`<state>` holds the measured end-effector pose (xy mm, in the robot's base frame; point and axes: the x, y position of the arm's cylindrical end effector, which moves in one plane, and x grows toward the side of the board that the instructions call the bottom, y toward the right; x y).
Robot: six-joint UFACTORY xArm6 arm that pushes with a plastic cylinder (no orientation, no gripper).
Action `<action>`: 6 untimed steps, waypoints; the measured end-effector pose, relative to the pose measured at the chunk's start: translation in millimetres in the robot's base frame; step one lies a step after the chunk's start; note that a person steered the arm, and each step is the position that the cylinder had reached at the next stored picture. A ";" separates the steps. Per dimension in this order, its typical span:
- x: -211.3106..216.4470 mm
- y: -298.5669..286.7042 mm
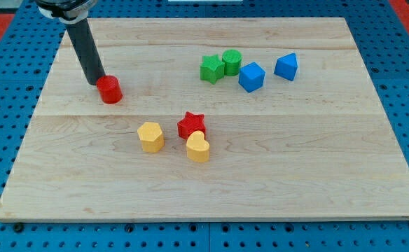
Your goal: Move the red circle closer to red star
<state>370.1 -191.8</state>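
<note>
Nearest the view's bottom edge, the tabletop [211,199] is bare wood. Just above that lies a small cluster: a yellow heart [198,147] touching or all but touching the lower side of the red star [190,124], and a yellow block [150,136], roughly hexagonal, just beside the star toward the view's left.

Farther up and to the view's left sits the red circle [110,89], well apart from the red star, with open board between them. My tip [96,83] rests against the circle's upper-left side, touching it or very nearly so; the rod slants up toward the view's top-left corner. No gripper exists on this arm, so nothing is grasped; the rod can only shove.

Farthest away, toward the view's top right, stand a green star [211,68] touching a green circle [232,61], then a blue block [251,76] and another blue block [286,66], all well clear of the work.

As I judge it, the pushing step is in hand: the tip is placed behind the circle, opposite the star. The next move calls for a straight push toward the view's lower right, along the line from circle to star. The yellow block lies near that line, so the path should run slightly above it, and the push should stop before the circle knocks the star.
</note>
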 end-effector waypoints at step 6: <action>15.9 81.3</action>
<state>385.9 -110.5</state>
